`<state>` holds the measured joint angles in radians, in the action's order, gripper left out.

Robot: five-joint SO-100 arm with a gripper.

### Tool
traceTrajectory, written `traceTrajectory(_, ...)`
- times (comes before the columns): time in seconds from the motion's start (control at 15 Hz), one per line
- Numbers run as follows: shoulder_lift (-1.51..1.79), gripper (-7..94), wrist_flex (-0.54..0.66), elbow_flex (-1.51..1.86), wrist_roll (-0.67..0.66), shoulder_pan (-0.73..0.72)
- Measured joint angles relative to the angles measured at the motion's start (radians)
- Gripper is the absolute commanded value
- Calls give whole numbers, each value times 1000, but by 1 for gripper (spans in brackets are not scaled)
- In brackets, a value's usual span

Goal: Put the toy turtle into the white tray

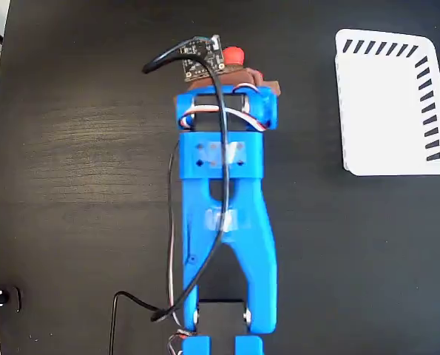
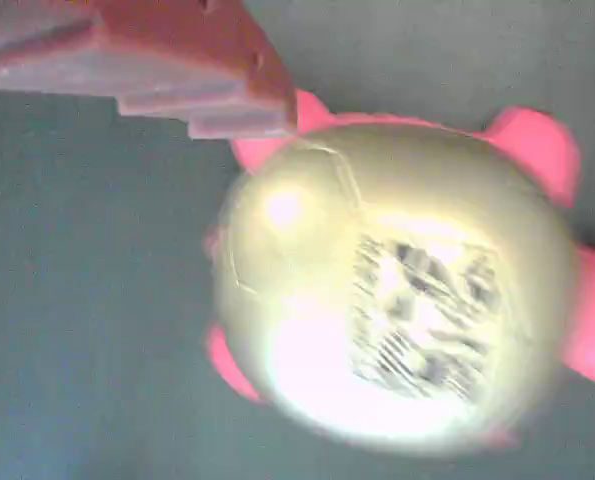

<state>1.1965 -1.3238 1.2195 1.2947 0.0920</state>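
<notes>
White tray sits at the upper right of the fixed view on the black table; slanted slots run along its top and right edges, and nothing lies in it. My blue arm reaches up the middle of that view, well apart from the tray. Toy turtle shows there only as a small red bit poking out beyond my wrist board; the rest is hidden under my end effector. Wrist view gives what the overhead cannot: the turtle fills most of it, shiny gold-silver domed shell with dark markings, red feet sticking out around the rim, resting on the dark table surface. One brownish-red finger crosses the upper left of that view, its tip just at the shell's edge; contact unclear, picture blurred. Other finger not seen, so I cannot tell whether my end effector is spread or closed. Table is dark wood-grain; a pale strip of floor shows along the left edge of the fixed view.
</notes>
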Motion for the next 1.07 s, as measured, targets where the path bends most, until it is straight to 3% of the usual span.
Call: traceTrajectory(1.07,-144,59,256,77,132,-38)
